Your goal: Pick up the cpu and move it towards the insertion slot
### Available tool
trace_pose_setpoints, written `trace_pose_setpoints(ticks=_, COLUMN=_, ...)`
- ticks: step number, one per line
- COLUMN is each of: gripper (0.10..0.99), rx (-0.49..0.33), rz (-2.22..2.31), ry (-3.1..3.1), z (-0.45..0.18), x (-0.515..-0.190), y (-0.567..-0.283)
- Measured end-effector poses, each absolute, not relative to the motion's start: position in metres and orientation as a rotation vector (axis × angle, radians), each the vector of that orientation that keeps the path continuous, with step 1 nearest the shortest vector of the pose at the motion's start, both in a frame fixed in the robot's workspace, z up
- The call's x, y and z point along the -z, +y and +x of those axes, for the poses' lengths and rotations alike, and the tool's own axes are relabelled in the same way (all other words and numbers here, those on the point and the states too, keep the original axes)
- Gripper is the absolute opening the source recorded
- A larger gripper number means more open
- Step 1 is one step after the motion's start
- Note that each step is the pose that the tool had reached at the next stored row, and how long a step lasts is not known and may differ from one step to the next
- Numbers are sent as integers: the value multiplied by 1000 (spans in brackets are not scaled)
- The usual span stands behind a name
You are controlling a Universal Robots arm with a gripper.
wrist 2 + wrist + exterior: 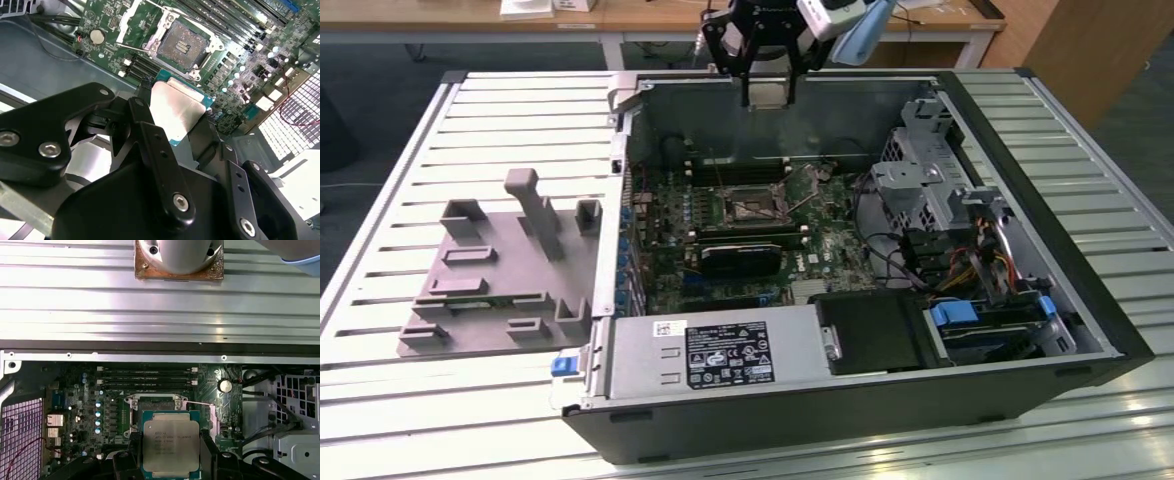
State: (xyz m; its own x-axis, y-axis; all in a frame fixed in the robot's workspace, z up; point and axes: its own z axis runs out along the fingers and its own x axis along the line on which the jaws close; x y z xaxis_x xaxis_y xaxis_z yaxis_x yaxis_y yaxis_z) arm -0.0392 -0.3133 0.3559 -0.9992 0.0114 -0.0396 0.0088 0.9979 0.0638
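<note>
The cpu (769, 93) is a small square chip with a shiny silver top, and my black gripper (767, 98) is shut on it by two opposite edges. It hangs in the air above the back wall of the open computer case (720, 110). The insertion slot (750, 204), a silvery frame around a dark centre, lies open on the motherboard below and nearer the camera. In both wrist views the cpu (176, 109) (171, 444) sits between the black fingers (150, 135) (209, 452), with the insertion slot (183, 43) (156, 401) just beyond its edge and, in the first, partly covered by it.
A grey plastic fixture (494, 270) with recesses stands on the slatted table (400, 200) at the exterior view's left. Inside the case are a power supply (707, 355), a drive cage (947, 190), cables (907, 260) and memory sticks (747, 232).
</note>
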Motion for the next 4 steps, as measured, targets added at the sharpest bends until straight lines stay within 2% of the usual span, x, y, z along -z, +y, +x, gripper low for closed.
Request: trace_pose_setpoints(ticks=4, gripper=541, rx=-99, rz=16, ry=3100, z=-39, x=-356, y=-313)
